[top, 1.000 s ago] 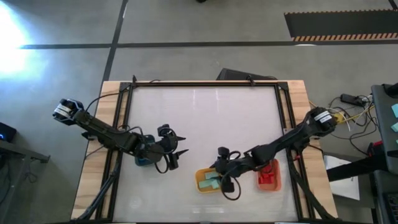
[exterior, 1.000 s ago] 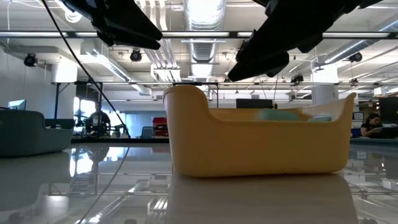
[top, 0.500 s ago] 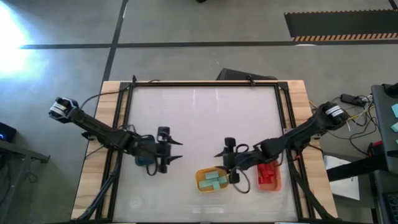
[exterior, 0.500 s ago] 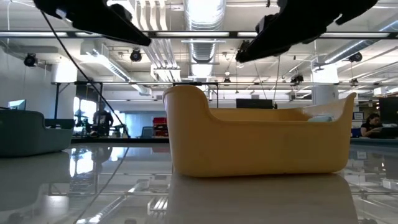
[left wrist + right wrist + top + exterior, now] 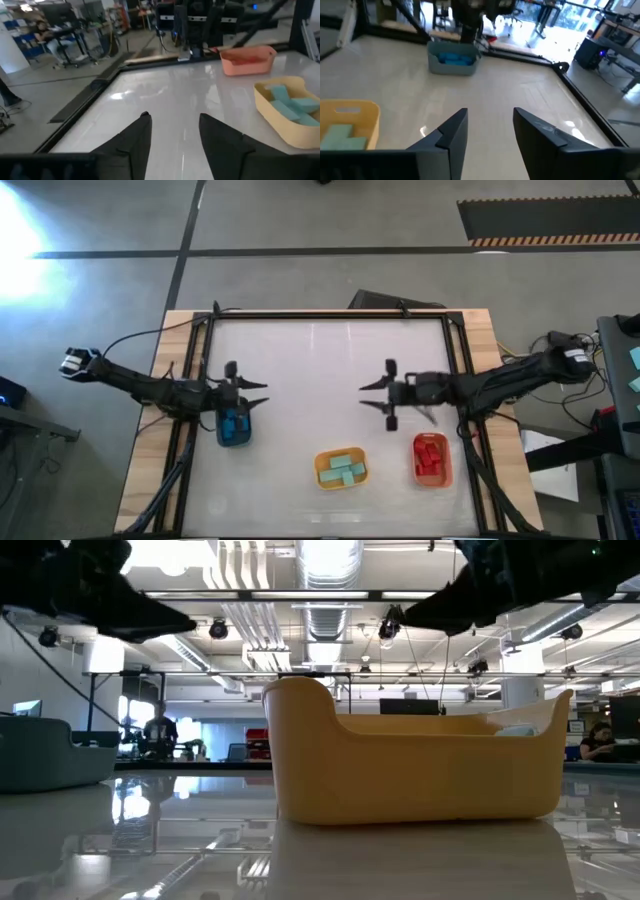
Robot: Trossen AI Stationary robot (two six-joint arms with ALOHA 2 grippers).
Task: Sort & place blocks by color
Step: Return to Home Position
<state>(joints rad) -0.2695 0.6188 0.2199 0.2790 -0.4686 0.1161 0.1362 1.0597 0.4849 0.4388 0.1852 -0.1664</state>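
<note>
A pale, glossy surface [image 5: 320, 360] seen from above carries three small bins in a loose row along its near edge. Every block in view lies inside one of them, sorted by colour.

The grey-blue bin [image 5: 454, 68] sits on the left and holds several darker blue blocks [image 5: 236, 425]. The yellow bin [image 5: 420, 775] sits near the middle, closest to the near edge. It holds several pale mint-teal blocks [image 5: 343, 471], short bars lying flat and touching one another. From table height only the top of one mint block shows above its tall, curved wall. The orange bin [image 5: 248, 65] sits just right of the yellow one, apart from it, and holds a cluster of red blocks [image 5: 430, 458].

Both dark arms reach in low from the sides, and their hands point at each other across the middle. The left hand [image 5: 258, 393] is above the surface just beyond the grey-blue bin, fingers spread and holding nothing. The right hand [image 5: 368, 394] is well apart from it, beyond the gap between the yellow and orange bins, also spread and holding nothing.

In the room behind the surface, a person [image 5: 42, 32] sits at a desk.
</note>
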